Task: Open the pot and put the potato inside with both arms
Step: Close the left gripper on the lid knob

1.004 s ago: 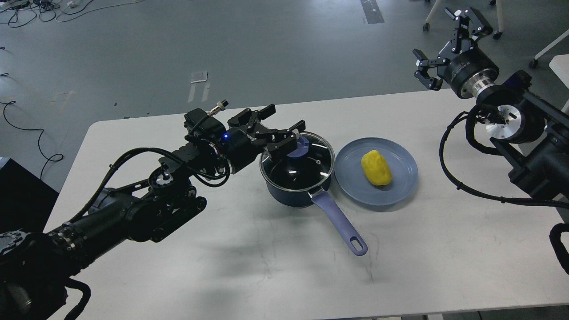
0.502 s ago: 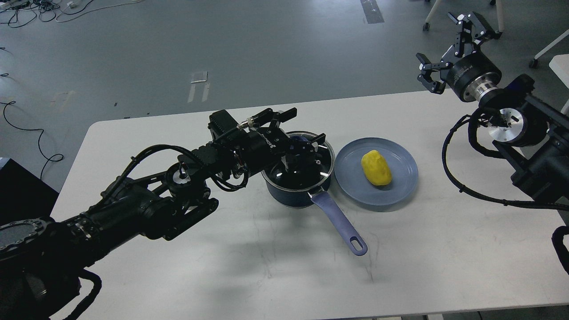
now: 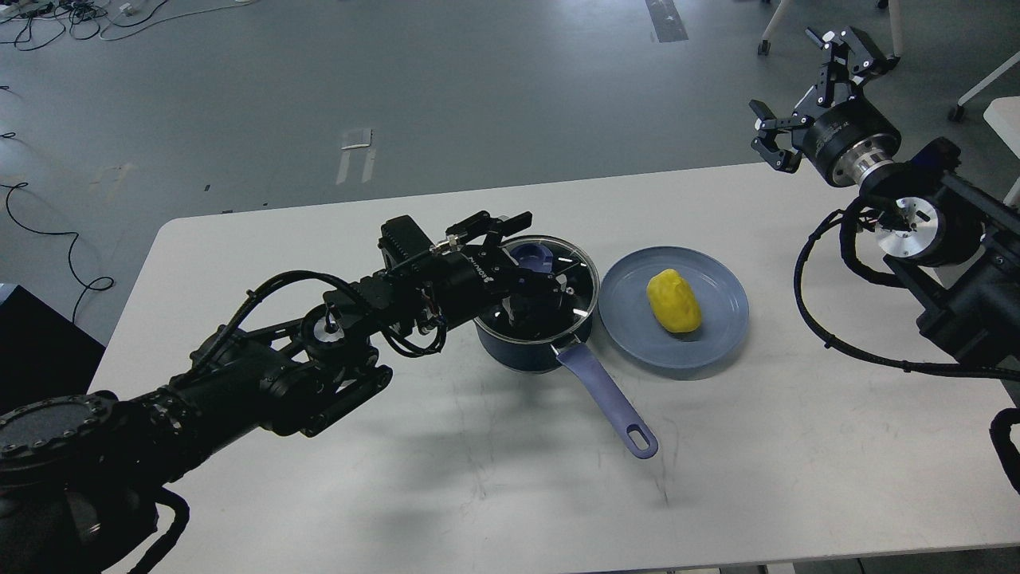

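the step in hand looks like the first one: getting the lid off the pot. the pot [image 3: 535, 339] sits on the white surface [image 3: 446, 478] near the middle, with its long purple handle [image 3: 610, 402] pointing toward the near side. the glass lid [image 3: 570, 291] is on top of it, and the lid's purple knob [image 3: 532, 255] shows toward the far side.

the left gripper [image 3: 535, 288] is down over the lid, just near the knob. it is dark and bunched up against the dark glass, so i cannot tell if it is wide, narrow or holding the knob. one finger sticks up on the far side of the pot rim.

the potato [image 3: 674, 300] is yellow and lies on the blue plate [image 3: 721, 335], just to the right of the pot. nothing is touching it.

the right gripper [image 3: 803, 92] is far off at the right, up in the air past the far edge of the surface. its fingers are spread wide and it holds nothing.

i think the next move needs the left gripper to close on the knob and lift the lid straight up, so the pot does not slide or tip. then the lid has to go off to the left, out of the way. after that the right gripper must come down to the plate and pinch the potato across its middle. the potato looks round and smooth, so it might roll or slip.
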Controlling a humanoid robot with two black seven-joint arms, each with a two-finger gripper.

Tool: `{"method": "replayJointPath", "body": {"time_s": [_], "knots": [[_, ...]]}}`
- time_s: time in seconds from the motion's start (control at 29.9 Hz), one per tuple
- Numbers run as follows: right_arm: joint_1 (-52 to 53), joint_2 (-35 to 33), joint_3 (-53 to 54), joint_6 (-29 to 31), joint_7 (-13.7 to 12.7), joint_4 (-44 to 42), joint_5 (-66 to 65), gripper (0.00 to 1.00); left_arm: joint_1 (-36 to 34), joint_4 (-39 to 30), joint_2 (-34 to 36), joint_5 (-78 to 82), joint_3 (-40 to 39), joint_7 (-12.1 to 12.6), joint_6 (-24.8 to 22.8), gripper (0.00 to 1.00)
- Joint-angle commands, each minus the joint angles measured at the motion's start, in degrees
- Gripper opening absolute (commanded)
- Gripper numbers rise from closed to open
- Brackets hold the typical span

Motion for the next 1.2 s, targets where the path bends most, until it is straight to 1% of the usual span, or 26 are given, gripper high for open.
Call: {"method": "replayJointPath", "body": {"time_s": [0.0,0.27,0.47,0.94,1.17], "knots": [[-0.09,-0.07,0.0,0.0,0.0,0.01,0.0,1.0,-0.15,0.55,-0.09,-0.1,1.41,0.09,0.0,0.98],[-0.36,-0.42,0.0,-0.09,0.0,0.01,0.0,1.0,0.03,0.82,-0.09,-0.27,2.47,0.09,0.0,0.98],[-0.45,-0.51,0.0,0.0,0.0,0.01,0.0,1.0,0.12,3.45,-0.79,-1.85,2.38,0.09,0.0,0.98],[-0.71,-0.42,-0.09,-0.09,0.09,-0.78,0.0,1.0,0.12,3.63,-0.79,-3.0,4.14,0.08,-0.09,0.98],[-1.41,-0.51,0.0,-0.09,0.26,-0.78,0.0,1.0,0.2,5.91,-2.02,-3.0,4.23,0.09,-0.09,0.98]]}}
